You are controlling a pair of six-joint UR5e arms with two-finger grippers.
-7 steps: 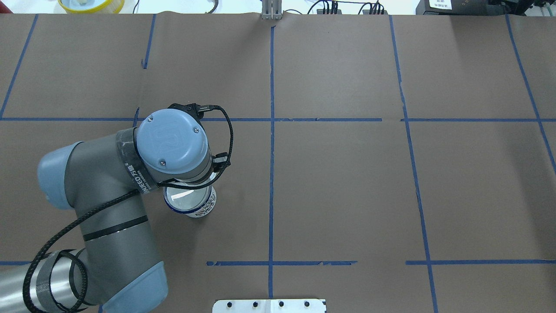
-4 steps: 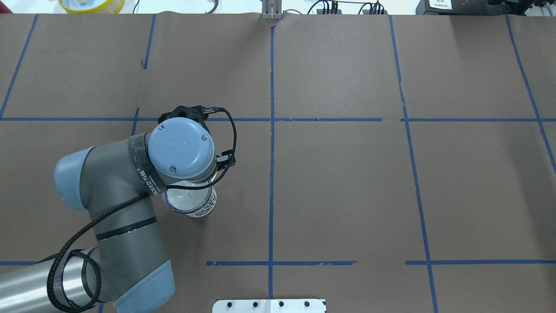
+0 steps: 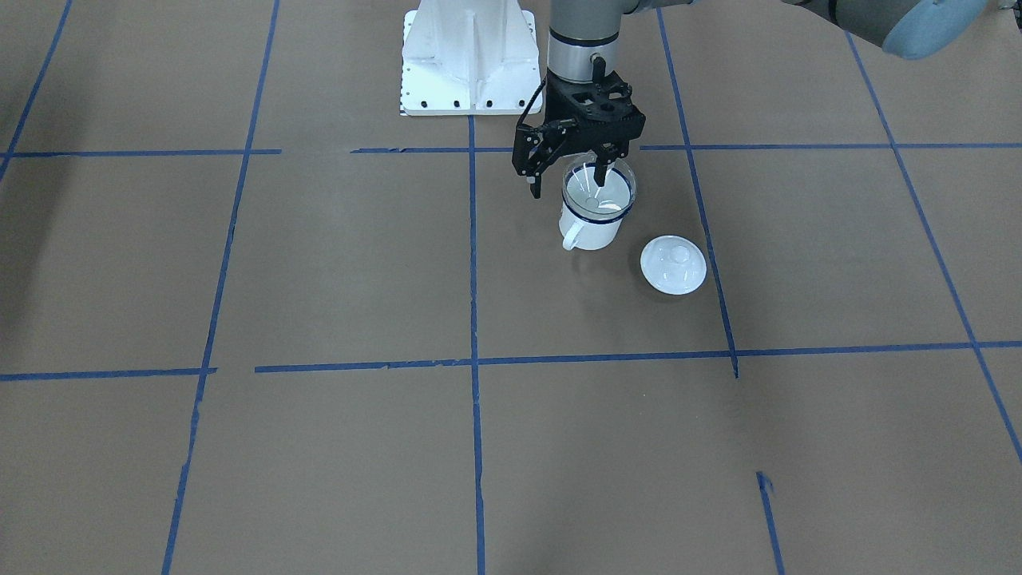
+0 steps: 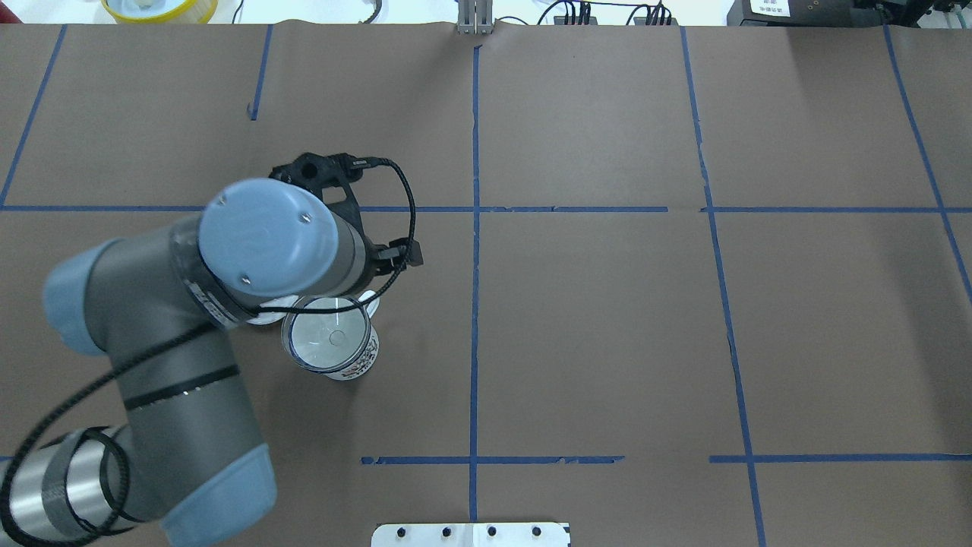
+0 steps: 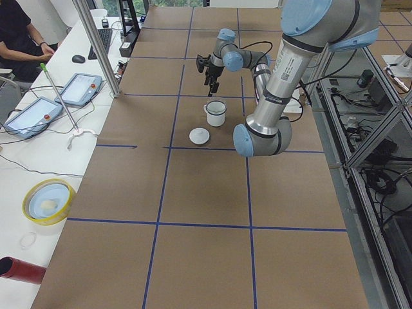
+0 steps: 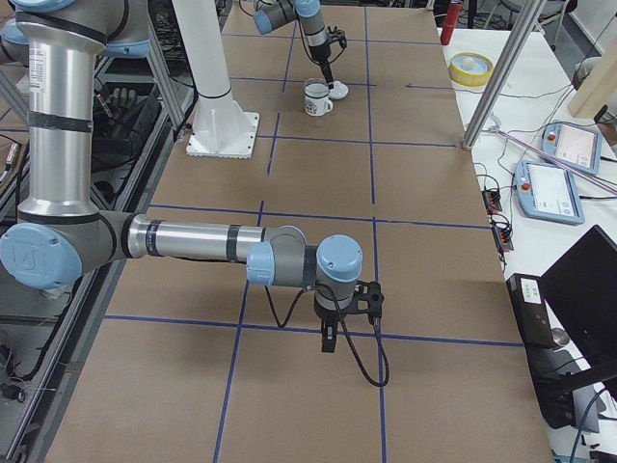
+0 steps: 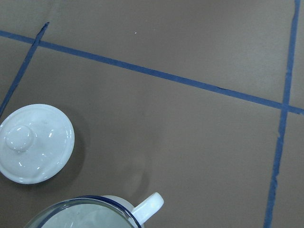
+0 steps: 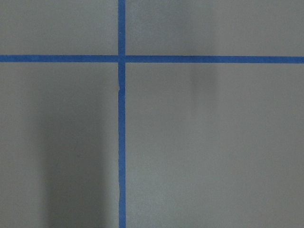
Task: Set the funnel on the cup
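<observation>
My left hand (image 3: 568, 177) hangs just above the cup, fingers (image 3: 533, 180) spread wide with nothing between them. One finger is out past the cup's side and the other is over its far rim; I cannot tell whether that one touches anything. The funnel (image 3: 599, 193) sits in the mouth of the cup (image 3: 589, 231), its clear rim resting on the dark blue rim, and the cup stands upright on the counter (image 3: 319, 263). From above, the cup's wall carries a black print (image 4: 358, 365) that is too small to read. The lettering on my left arm's sleeve (image 5: 283, 63) is also too small to read. The white lid (image 3: 673, 265) lies knob up near the cup, not touching it. My right hand (image 6: 328, 340) hovers over blue tape lines (image 6: 289, 328) well apart from all this, and its fingers are apart.
</observation>
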